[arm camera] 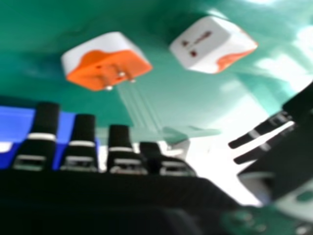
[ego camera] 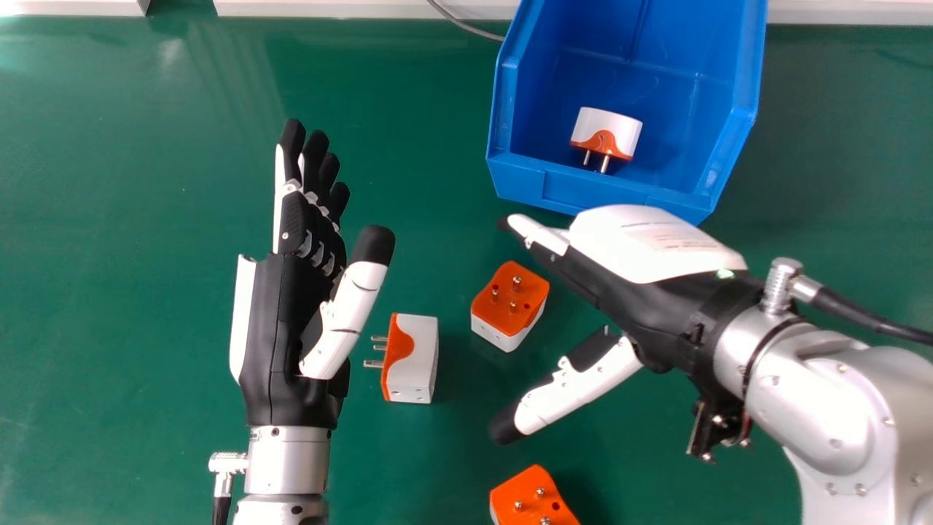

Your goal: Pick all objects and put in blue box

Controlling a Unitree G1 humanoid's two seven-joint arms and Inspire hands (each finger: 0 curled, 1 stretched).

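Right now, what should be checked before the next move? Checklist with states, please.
1. Right hand open and empty: ok.
2. Left hand open and empty: ok.
3. Blue box has room: ok, one plug adapter inside.
4. Everything boxed: not ok; sideways adapter, middle adapter and front adapter are on the table.
5. Front adapter fully in head view: not ok.
6. Right hand's height above the table: cannot tell.

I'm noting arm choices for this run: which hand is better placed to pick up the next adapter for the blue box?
Probably the right hand: it is open, thumb and fingers spread toward the pins-up adapter nearest the blue box. The left hand, also open, is farther from both.
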